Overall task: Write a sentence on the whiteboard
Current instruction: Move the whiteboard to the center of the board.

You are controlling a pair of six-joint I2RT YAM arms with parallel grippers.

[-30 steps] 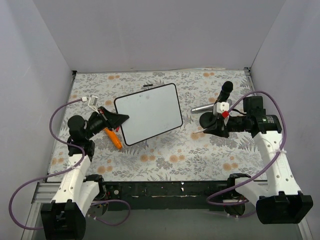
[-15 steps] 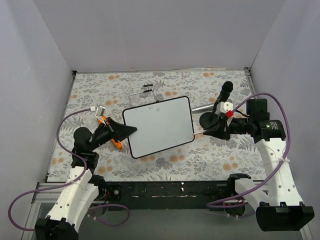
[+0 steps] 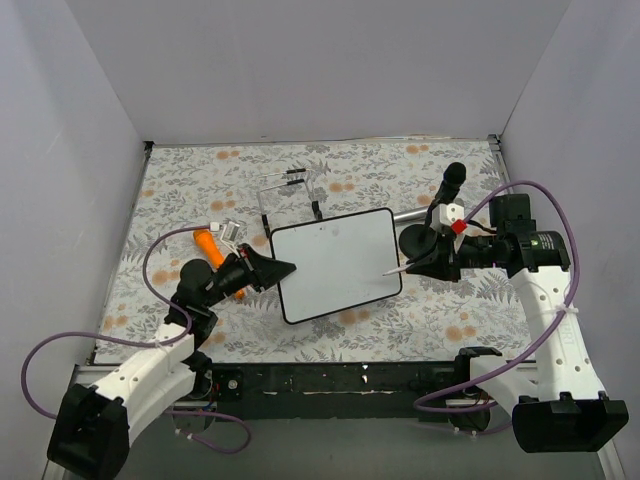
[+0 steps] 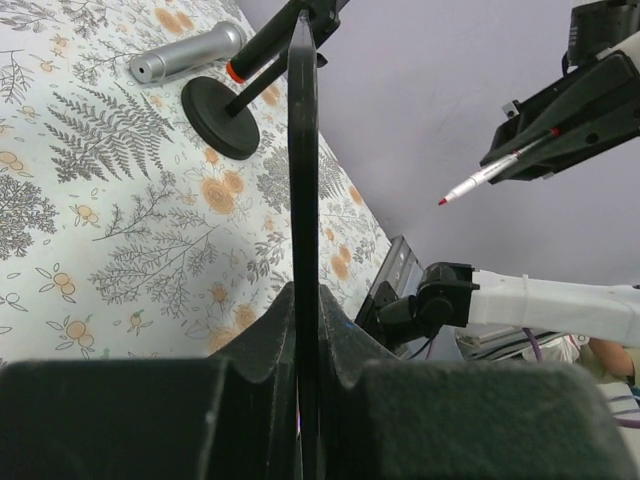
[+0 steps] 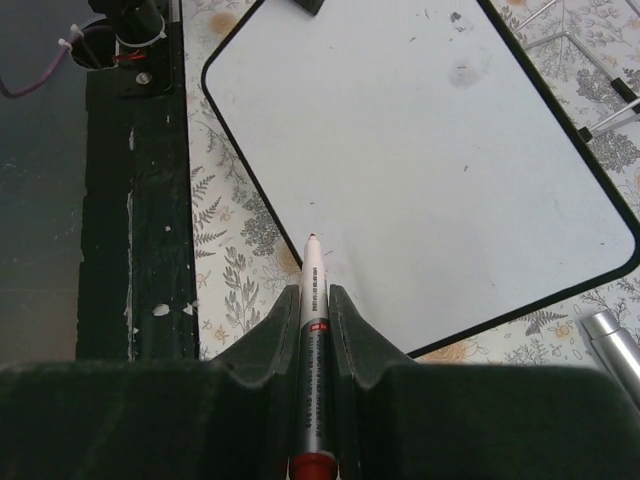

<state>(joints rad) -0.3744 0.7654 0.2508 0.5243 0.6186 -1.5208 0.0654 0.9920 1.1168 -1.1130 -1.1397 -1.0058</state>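
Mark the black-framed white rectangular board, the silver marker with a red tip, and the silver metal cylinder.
black-framed white board (image 3: 335, 265), top view, centre of its white surface.
silver red-tipped marker (image 5: 312, 270), right wrist view, pale front of its barrel.
silver metal cylinder (image 4: 190, 52), left wrist view, mid-body.

Left arm (image 3: 150, 365): stretched forward and inward, elbow bent, held low.
Left gripper (image 3: 283, 268): fingers pinched tight on the edge of the whiteboard (image 3: 340, 265) (seen edge-on from its own wrist).
Right arm (image 3: 552, 300): raised, forearm turned inward.
Right gripper (image 3: 418, 262): clamped on a marker (image 3: 397, 268), pointing left.
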